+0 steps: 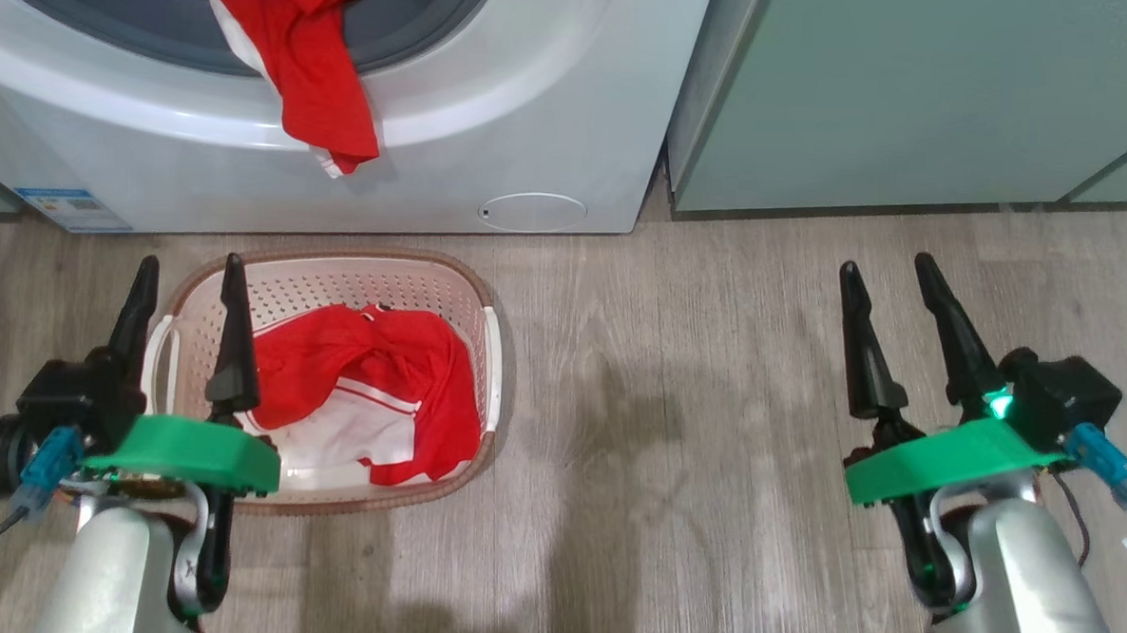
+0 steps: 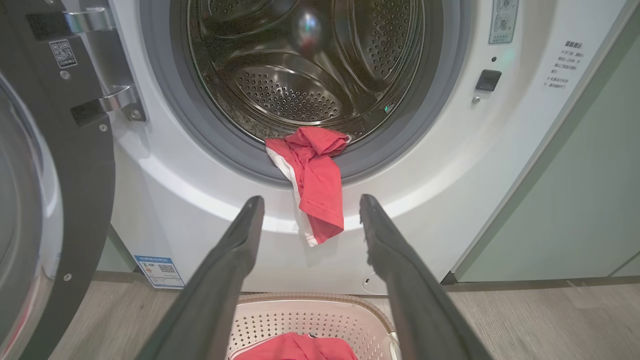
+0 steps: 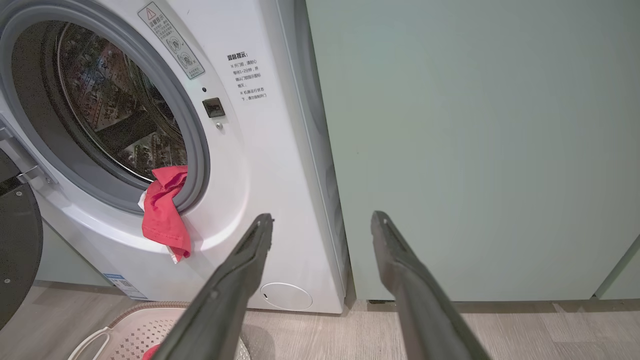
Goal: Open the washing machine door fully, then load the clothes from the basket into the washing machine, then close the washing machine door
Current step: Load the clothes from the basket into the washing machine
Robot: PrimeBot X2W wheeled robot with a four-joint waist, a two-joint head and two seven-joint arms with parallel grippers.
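Left wrist view puts the washing machine door [image 2: 87,165] at your far left, swung open on its hinges [image 2: 107,102] and standing clear of the mouth. Beside it, the washing machine [image 2: 165,210] shows its steel drum [image 2: 300,75]. One red garment [image 2: 317,180] lies on the drum's lip, crosses the grey seal [image 2: 200,130] and hangs down the white front. A blue energy sticker [image 1: 72,207] sits low on the left of that front, and the round filter cap [image 1: 532,211] low on the right.

In the head view your left claw [image 1: 192,260] hovers over the left rim of the basket [image 1: 337,273], fingers apart and holding nothing. The basket stands on the floor just in front of the machine, with the rest of the red clothes [image 1: 371,375] bundled inside.

Further right is bare grey wood-look floor [image 1: 674,407]. Your right claw [image 1: 887,264] hangs above it, well apart from the basket, its fingers also spread and empty. Pale green cabinets [image 1: 916,94] stand just beside the machine.
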